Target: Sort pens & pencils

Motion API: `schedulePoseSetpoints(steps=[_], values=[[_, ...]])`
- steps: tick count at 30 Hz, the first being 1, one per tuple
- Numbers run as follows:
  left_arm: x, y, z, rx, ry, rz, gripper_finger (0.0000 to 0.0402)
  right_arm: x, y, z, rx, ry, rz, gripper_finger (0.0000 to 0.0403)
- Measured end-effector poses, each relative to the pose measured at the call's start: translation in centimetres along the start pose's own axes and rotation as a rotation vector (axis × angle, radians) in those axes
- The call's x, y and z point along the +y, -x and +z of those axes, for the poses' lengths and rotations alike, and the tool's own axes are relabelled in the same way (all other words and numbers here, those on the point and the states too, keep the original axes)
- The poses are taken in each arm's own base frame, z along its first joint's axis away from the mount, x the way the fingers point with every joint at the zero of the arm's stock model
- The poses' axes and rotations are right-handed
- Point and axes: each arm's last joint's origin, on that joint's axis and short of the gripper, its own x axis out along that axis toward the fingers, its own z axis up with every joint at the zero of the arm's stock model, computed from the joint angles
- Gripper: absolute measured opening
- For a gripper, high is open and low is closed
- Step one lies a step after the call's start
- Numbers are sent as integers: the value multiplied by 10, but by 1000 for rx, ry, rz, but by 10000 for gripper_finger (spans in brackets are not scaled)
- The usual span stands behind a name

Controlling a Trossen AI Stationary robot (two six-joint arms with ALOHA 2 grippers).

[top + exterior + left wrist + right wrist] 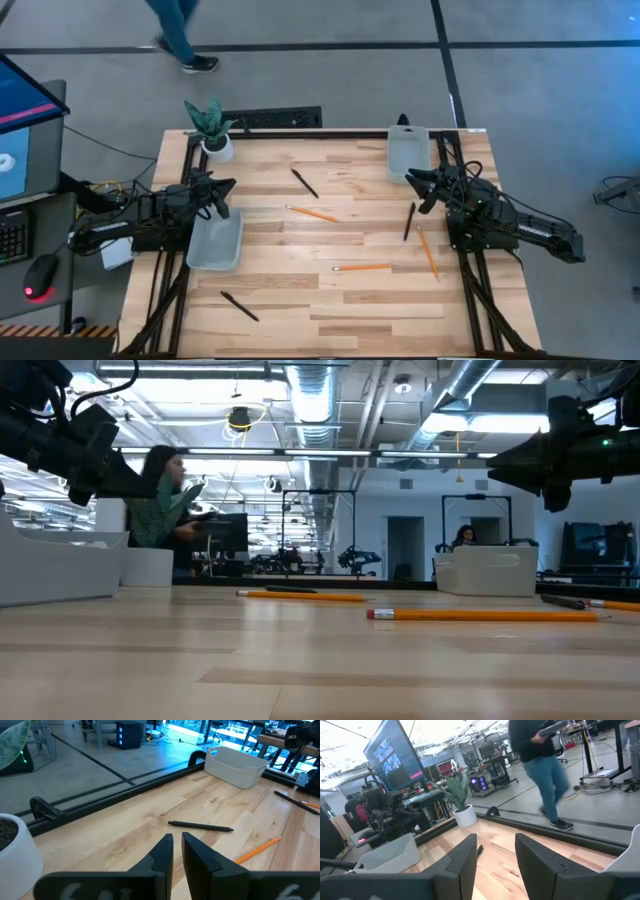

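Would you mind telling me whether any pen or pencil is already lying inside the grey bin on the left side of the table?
No: in the high view the grey bin by the left claw shows only its bare floor.

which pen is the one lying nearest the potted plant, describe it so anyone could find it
Start at the potted plant on the table's far left corner, then look toward the white bin at the far right. Between them lies a black pen, set at a slant. Its nearest neighbour is an orange pencil; the other pens lie farther from the plant.
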Motion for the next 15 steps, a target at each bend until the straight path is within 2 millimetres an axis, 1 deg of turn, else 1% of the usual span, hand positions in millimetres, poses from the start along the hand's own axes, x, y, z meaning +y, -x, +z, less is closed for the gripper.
schedulePoseSetpoints(steps=[10,15], values=[[0,0,0,0,17,-2,29,-3,0,1,-10,2,-30,156],[-3,-1,2,-13,-7,-69,37,-3,0,1,-10,42,-33,156]])
